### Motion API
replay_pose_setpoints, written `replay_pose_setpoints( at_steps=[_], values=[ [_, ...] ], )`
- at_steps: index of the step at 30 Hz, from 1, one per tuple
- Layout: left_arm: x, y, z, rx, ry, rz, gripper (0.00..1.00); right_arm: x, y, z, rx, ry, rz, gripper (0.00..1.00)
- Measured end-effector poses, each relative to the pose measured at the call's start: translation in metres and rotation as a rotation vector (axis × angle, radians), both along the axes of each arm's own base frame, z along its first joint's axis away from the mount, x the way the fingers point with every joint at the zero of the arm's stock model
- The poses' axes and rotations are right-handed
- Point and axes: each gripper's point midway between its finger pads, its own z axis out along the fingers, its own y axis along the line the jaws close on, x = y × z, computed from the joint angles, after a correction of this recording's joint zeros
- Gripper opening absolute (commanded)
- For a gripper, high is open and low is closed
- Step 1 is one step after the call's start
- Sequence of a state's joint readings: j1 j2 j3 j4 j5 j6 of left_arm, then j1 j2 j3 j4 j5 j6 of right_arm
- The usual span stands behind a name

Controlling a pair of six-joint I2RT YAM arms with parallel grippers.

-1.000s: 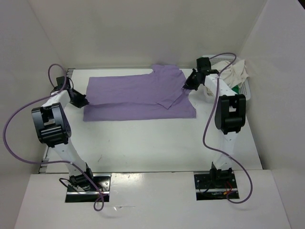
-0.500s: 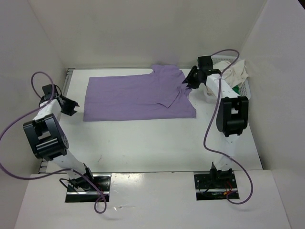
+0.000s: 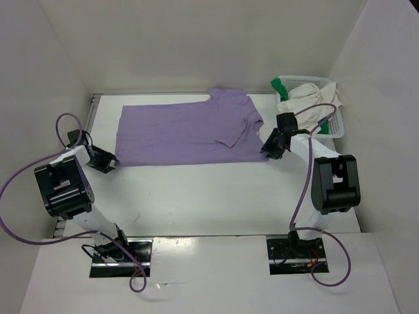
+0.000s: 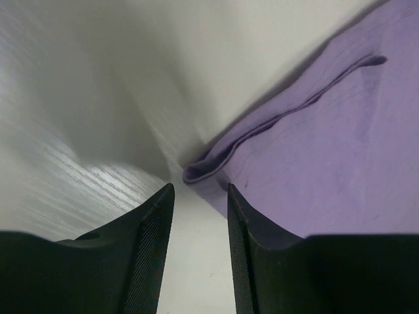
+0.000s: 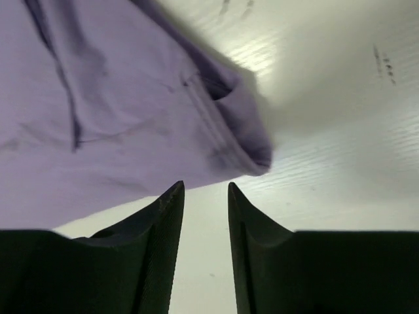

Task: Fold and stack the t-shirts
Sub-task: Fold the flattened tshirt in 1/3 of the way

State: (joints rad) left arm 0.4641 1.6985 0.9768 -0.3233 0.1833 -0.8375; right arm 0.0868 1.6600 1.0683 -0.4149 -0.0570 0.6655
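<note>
The lavender t-shirt (image 3: 190,134) lies flat across the far side of the table (image 3: 196,196). The left gripper (image 3: 107,161) sits at its near-left corner and the right gripper (image 3: 270,150) at its near-right corner, both with jaws apart.

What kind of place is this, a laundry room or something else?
Probably a robot test booth, not a laundry: plain white walls box in a white table, a robot's left arm and right arm are bolted at its near edge, and a purple t-shirt lies spread out beside a basket of clothes.
</note>
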Motion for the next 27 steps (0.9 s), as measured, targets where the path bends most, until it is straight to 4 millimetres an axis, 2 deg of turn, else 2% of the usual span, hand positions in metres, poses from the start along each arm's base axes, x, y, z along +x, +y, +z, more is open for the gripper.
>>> replay_pose_setpoints(
  at_steps=[1, 4, 8, 9, 10, 14, 17, 22, 27],
  values=[
    [0.001, -0.001, -0.002, -0.006, 0.001, -0.002, 0.46, -0.005, -0.003, -0.007, -0.010, 0.021, -0.008, 0.43],
    [0.001, -0.003, -0.008, -0.023, 0.007, -0.007, 0.43, -0.002, -0.006, -0.015, -0.025, 0.029, -0.018, 0.50],
    [0.005, -0.004, -0.010, -0.030, -0.004, -0.015, 0.31, -0.003, -0.010, -0.028, -0.042, 0.057, -0.027, 0.50],
    [0.006, -0.004, -0.011, -0.031, -0.005, -0.015, 0.24, -0.003, -0.011, -0.032, -0.047, 0.066, -0.032, 0.45],
    [0.007, -0.005, -0.012, -0.035, -0.009, -0.022, 0.20, -0.003, -0.011, -0.034, -0.050, 0.069, -0.033, 0.45],
    [0.010, -0.007, -0.014, -0.041, -0.015, -0.028, 0.03, 0.001, -0.017, -0.039, -0.077, 0.066, -0.055, 0.15],
    [0.012, -0.007, -0.013, -0.040, -0.020, -0.031, 0.00, 0.001, -0.018, -0.040, -0.080, 0.068, -0.072, 0.03],
    [0.008, -0.008, -0.014, -0.037, -0.017, -0.032, 0.00, -0.004, -0.021, -0.043, -0.086, 0.065, -0.095, 0.00],
    [-0.031, -0.016, -0.015, -0.055, 0.020, -0.027, 0.00, -0.045, -0.024, -0.045, -0.063, 0.107, -0.135, 0.00]
  ],
)
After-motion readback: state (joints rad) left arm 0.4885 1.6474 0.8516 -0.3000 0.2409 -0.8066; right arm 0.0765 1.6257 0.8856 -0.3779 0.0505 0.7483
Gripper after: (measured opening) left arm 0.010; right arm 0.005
